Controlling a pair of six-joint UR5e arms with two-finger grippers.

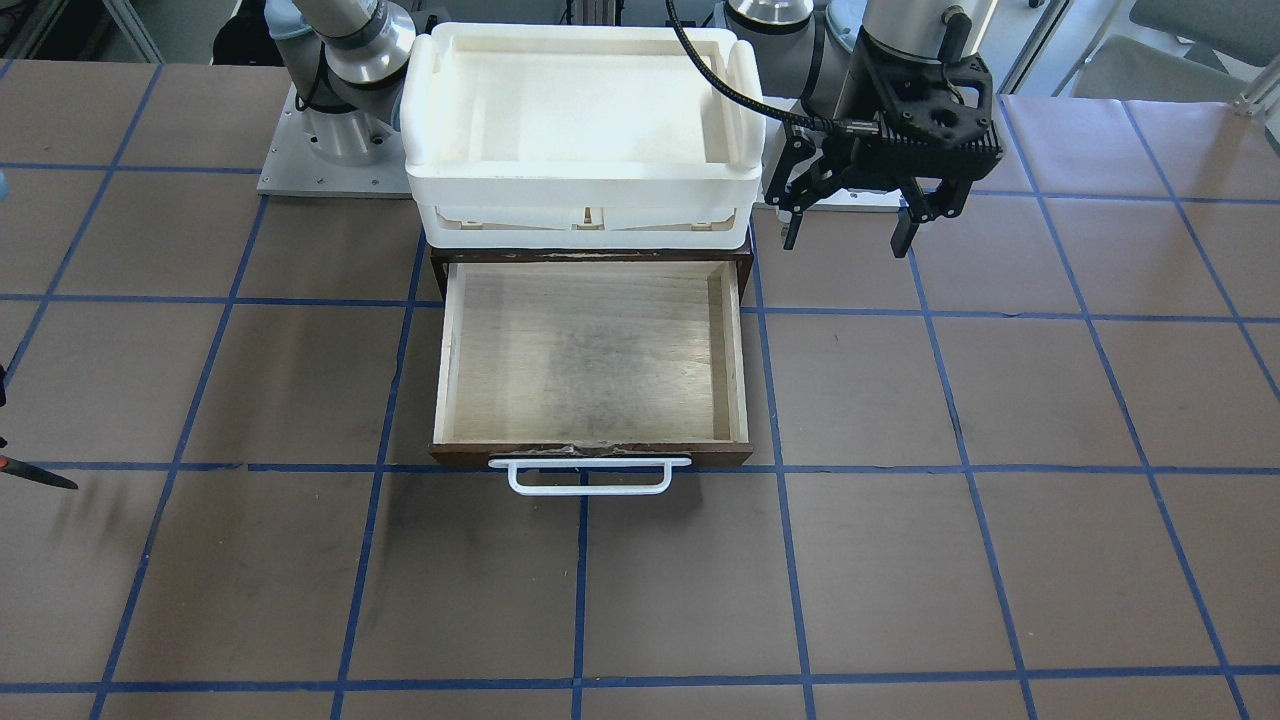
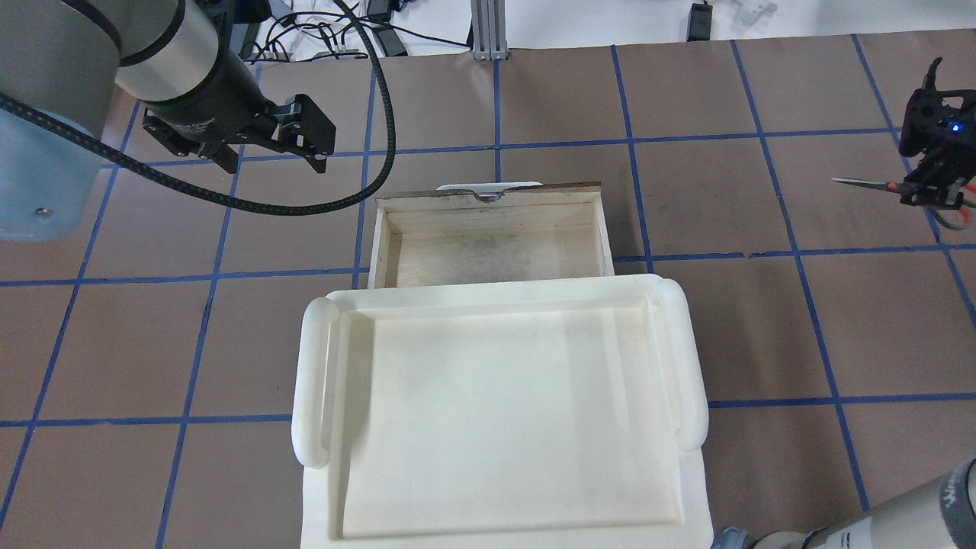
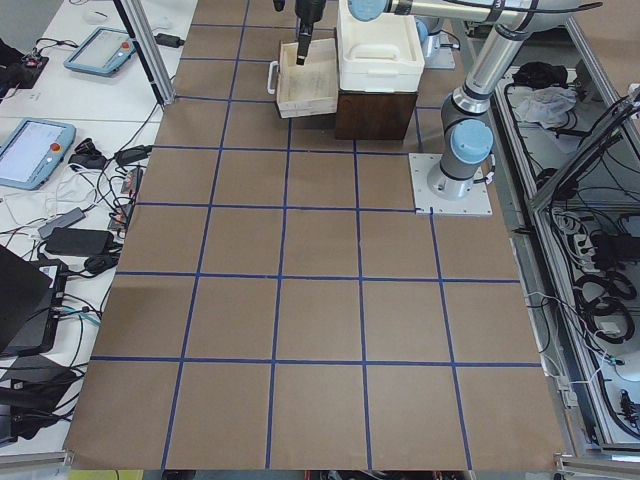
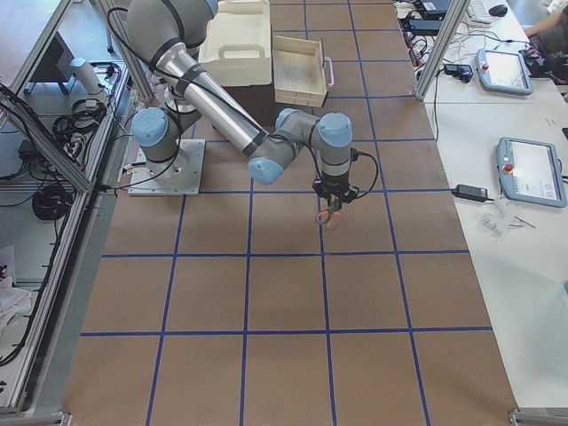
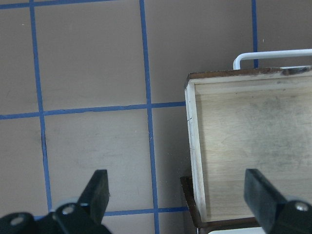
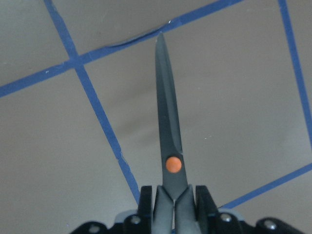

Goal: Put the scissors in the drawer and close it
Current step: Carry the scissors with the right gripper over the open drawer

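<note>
The scissors (image 6: 168,131) are clamped near their orange pivot in my shut right gripper (image 6: 173,197), with the closed blades sticking out over the brown table. In the overhead view the right gripper (image 2: 932,187) is at the far right edge, well right of the drawer (image 2: 492,244), and the scissors (image 2: 865,183) point left. The drawer (image 1: 590,360) is pulled open and empty, with its white bar handle (image 1: 588,488) at the front. My left gripper (image 1: 847,238) is open and empty, hovering beside the drawer's side; it also shows in the left wrist view (image 5: 178,195).
A white plastic tray (image 1: 580,182) sits on the dark brown cabinet (image 3: 375,115) behind the drawer. Blue tape lines grid the table. Tablets and cables lie on side desks beyond the table's edge (image 4: 519,169).
</note>
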